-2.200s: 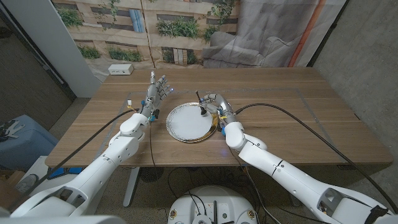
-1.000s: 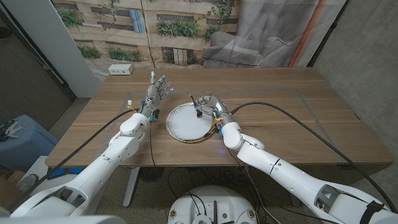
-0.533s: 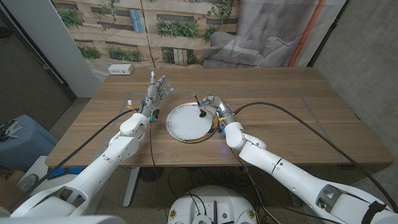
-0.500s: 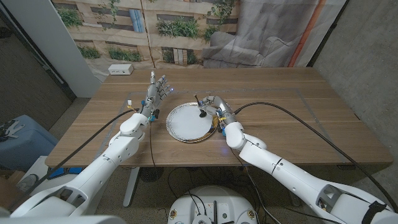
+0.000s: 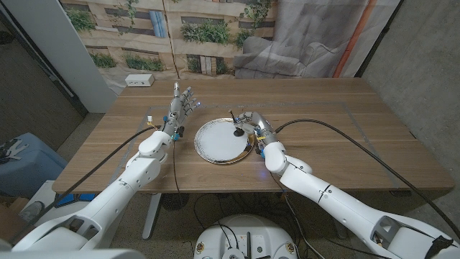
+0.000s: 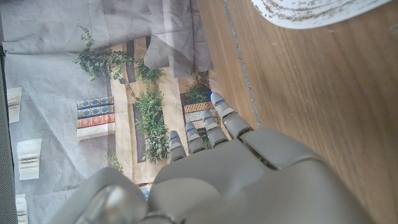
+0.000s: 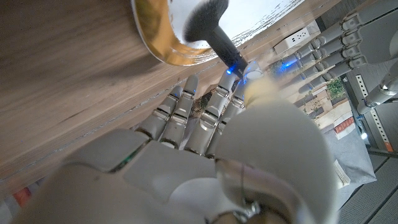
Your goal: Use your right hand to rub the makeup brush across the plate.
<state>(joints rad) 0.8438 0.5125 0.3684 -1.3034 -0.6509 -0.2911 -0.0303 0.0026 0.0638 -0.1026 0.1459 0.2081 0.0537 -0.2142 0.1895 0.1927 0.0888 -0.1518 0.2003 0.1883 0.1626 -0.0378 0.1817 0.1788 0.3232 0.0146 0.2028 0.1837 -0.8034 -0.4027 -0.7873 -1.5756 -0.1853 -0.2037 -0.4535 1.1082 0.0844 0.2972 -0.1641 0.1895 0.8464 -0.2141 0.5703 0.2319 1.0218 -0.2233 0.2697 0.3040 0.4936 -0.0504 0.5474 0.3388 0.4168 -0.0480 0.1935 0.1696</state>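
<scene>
The black-handled makeup brush with a dark fluffy head (image 5: 235, 128) is held in the right hand (image 5: 253, 129), pinched between the fingers (image 7: 214, 112), with the bristles set down on the round white plate with a gold rim (image 5: 208, 147). The contact sits close to the rim on the hand's own side, just ahead of the fingertips.

Risks, as judged:
- The brush could be carried off the rim onto the wooden tabletop (image 5: 323, 122) if the stroke is drawn back toward the hand, since little plate is left on that side.
- The plate could be pushed or tipped if the bristles are pressed hard against the raised rim; nothing is seen to steady it.
- The slim handle could be twisted in the pinch if too much downward load is applied.

The left hand (image 5: 181, 106) is held up beyond the plate's far side from the right hand, fingers apart, nothing grasped.

From the right wrist view, the bristle head is seen splayed right at the gold rim (image 7: 155, 43). In the head view the brush is small, and its place on the whole plate is given instead.
</scene>
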